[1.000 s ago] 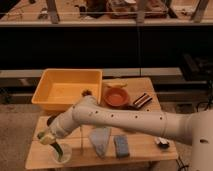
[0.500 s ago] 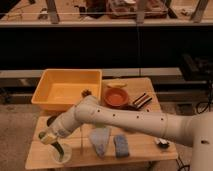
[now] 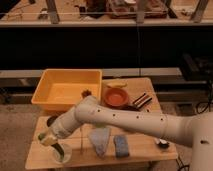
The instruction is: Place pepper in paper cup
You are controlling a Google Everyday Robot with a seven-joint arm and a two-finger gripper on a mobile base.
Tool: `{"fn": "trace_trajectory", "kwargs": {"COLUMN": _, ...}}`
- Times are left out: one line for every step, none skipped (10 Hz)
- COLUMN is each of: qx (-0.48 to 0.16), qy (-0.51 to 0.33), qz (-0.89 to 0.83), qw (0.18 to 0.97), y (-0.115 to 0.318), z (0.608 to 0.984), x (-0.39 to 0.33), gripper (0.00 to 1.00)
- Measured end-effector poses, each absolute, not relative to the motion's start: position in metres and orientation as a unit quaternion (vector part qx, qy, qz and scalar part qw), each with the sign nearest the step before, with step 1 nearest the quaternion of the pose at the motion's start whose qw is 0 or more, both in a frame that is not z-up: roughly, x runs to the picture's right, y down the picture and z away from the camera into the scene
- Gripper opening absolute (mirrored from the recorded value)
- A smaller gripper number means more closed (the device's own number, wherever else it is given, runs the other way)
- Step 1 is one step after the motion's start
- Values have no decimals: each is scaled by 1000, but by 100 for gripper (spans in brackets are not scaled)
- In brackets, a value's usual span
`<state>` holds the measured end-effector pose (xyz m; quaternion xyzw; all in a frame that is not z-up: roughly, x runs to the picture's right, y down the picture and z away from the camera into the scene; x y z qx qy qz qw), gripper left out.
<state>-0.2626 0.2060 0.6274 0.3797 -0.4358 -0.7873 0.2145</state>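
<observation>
The paper cup, small, whitish and wide-rimmed, stands at the front left corner of the wooden table. A slim dark green pepper pokes down into the cup at its left rim. My gripper hangs just above and left of the cup, at the end of the white arm that reaches in from the right. Whether the gripper still touches the pepper cannot be told.
A big yellow tub stands at the back left, with a red-orange bowl and a dark striped object to its right. A pale grey-blue bag and a blue sponge lie at the front.
The gripper stays over the cup and has shifted only slightly. The cup and the other objects have not moved.
</observation>
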Motion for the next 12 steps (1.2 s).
{"fn": "trace_trajectory", "kwargs": {"qx": 382, "qy": -437, "qz": -787, "qw": 210, "y": 207, "z": 627, "x": -262, "gripper": 72}}
{"fn": "trace_trajectory", "kwargs": {"qx": 385, "qy": -437, "qz": -786, "qw": 208, "y": 207, "z": 626, "x": -262, "gripper": 78}}
{"fn": "trace_trajectory", "kwargs": {"qx": 387, "qy": -438, "qz": -786, "qw": 203, "y": 208, "z": 625, "x": -262, "gripper": 80}}
{"fn": "trace_trajectory", "kwargs": {"qx": 388, "qy": -439, "qz": -786, "qw": 198, "y": 208, "z": 624, "x": -262, "gripper": 80}}
{"fn": "trace_trajectory", "kwargs": {"qx": 388, "qy": -439, "qz": -786, "qw": 196, "y": 209, "z": 623, "x": -262, "gripper": 80}}
{"fn": "trace_trajectory", "kwargs": {"qx": 388, "qy": -440, "qz": -787, "qw": 194, "y": 209, "z": 622, "x": -262, "gripper": 80}}
{"fn": "trace_trajectory", "kwargs": {"qx": 387, "qy": -439, "qz": -788, "qw": 191, "y": 209, "z": 621, "x": -261, "gripper": 80}}
{"fn": "trace_trajectory", "kwargs": {"qx": 385, "qy": -437, "qz": -790, "qw": 192, "y": 209, "z": 620, "x": -261, "gripper": 80}}
{"fn": "trace_trajectory", "kwargs": {"qx": 380, "qy": -437, "qz": -791, "qw": 198, "y": 208, "z": 620, "x": -260, "gripper": 80}}
{"fn": "trace_trajectory", "kwargs": {"qx": 375, "qy": -436, "qz": -791, "qw": 208, "y": 208, "z": 621, "x": -258, "gripper": 80}}
{"fn": "trace_trajectory", "kwargs": {"qx": 374, "qy": -435, "qz": -792, "qw": 211, "y": 207, "z": 621, "x": -256, "gripper": 80}}
{"fn": "trace_trajectory", "kwargs": {"qx": 374, "qy": -435, "qz": -792, "qw": 211, "y": 208, "z": 621, "x": -256, "gripper": 80}}
